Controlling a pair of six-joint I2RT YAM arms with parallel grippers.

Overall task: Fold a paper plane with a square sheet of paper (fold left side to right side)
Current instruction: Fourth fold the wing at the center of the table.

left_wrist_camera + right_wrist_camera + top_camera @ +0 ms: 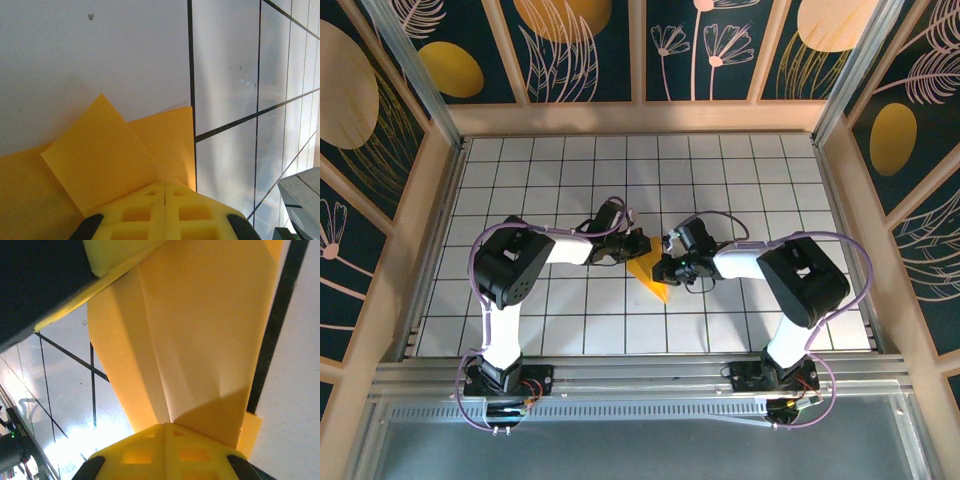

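The orange-yellow sheet of paper (651, 276) lies partly folded in the middle of the tiled table, a point aimed toward the near edge. My left gripper (638, 244) is shut, its yellow fingertips (165, 186) resting on the paper (100, 150) beside a flat folded flap. My right gripper (666, 264) comes in from the other side, shut, and a raised crease of the paper (200, 340) runs straight into the seam between its fingertips (167, 425). A left finger (120, 255) sits on the paper's far end in the right wrist view.
The white table with black grid lines (740, 190) is ringed by a wooden frame (640, 118) and dark flowered walls. A metal rail (640, 375) runs along the near edge by the arm bases. Both arms bend inward, elbows out at the sides.
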